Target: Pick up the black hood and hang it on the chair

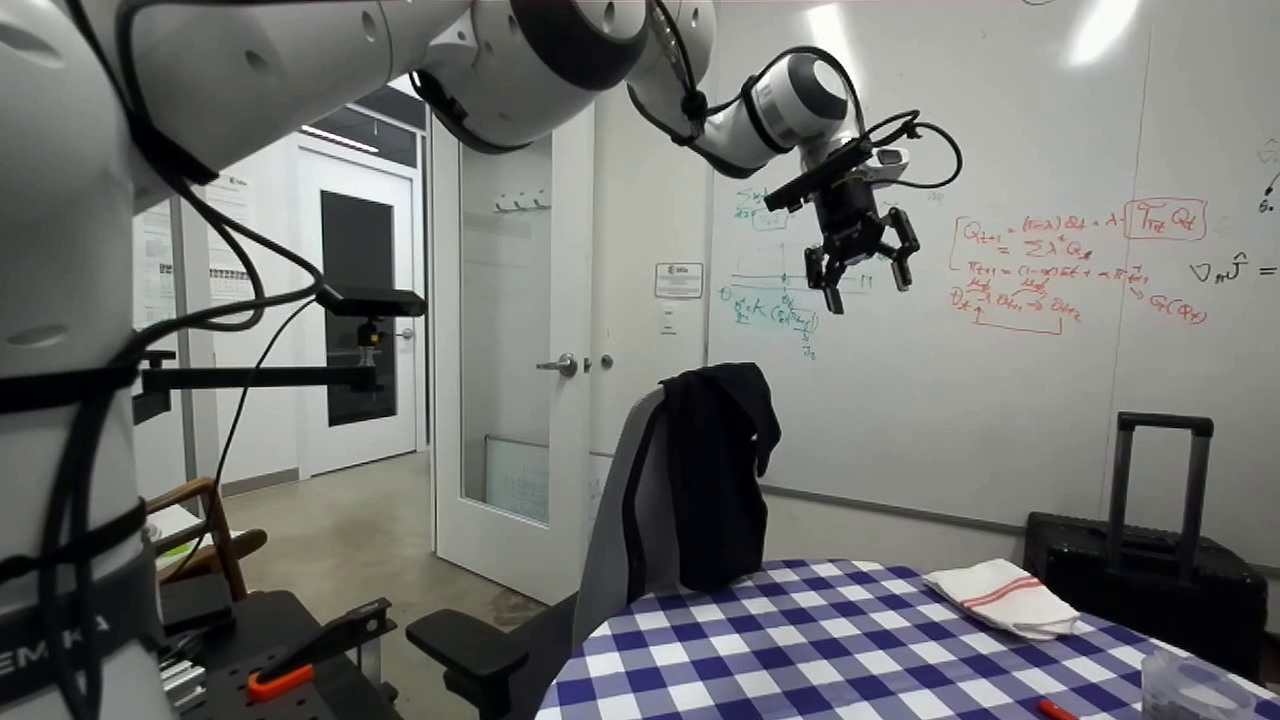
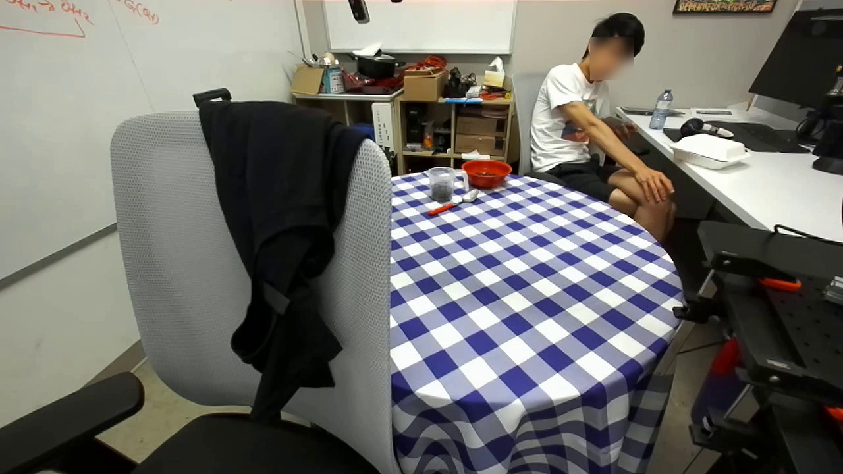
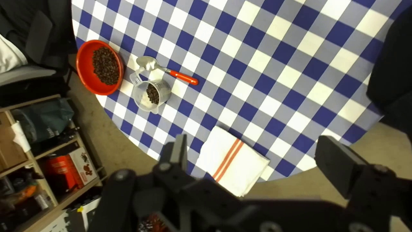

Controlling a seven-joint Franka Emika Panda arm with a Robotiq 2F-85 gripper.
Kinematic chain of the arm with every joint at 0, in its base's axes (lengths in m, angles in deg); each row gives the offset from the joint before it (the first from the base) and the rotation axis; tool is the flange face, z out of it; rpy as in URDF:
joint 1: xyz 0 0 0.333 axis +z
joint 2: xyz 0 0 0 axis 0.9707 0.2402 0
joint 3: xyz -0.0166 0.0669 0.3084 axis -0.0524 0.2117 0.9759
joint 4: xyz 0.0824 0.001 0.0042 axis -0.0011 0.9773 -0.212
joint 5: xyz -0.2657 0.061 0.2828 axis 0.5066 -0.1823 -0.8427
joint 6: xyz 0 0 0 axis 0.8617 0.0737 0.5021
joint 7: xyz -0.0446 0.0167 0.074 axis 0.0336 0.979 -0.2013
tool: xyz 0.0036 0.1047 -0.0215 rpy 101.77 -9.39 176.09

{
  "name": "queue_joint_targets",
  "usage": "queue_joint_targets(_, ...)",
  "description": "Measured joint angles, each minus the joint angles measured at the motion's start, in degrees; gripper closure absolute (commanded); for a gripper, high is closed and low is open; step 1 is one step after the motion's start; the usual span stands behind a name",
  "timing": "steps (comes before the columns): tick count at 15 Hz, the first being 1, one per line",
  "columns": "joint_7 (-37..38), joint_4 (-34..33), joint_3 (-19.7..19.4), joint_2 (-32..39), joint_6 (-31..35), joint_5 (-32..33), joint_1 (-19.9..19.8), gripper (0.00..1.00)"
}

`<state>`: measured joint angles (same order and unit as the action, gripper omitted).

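The black hood hangs draped over the top of the backrest of the grey chair. In an exterior view the hood lies over the right part of the chair's backrest, its lower end hanging bunched near the seat. My gripper is in the air, above and to the right of the hood, apart from it. In the wrist view the gripper has its fingers wide apart with nothing between them. A dark shape at that view's right edge may be the hood or the chair; I cannot tell.
A round table with a checked cloth stands against the chair. On it are a white striped towel, a red bowl, a clear cup and a spoon. A black suitcase and a seated person are nearby.
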<state>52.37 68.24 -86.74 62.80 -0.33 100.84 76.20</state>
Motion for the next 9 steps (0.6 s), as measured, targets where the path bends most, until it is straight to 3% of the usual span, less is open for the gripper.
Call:
queue_joint_targets(3,6.58,1.97,-0.27,-0.17,1.84,-1.31,-1.15,0.00)
queue_joint_targets(9,13.85,7.74,1.06,-1.26,8.64,-10.06,-5.28,0.00)
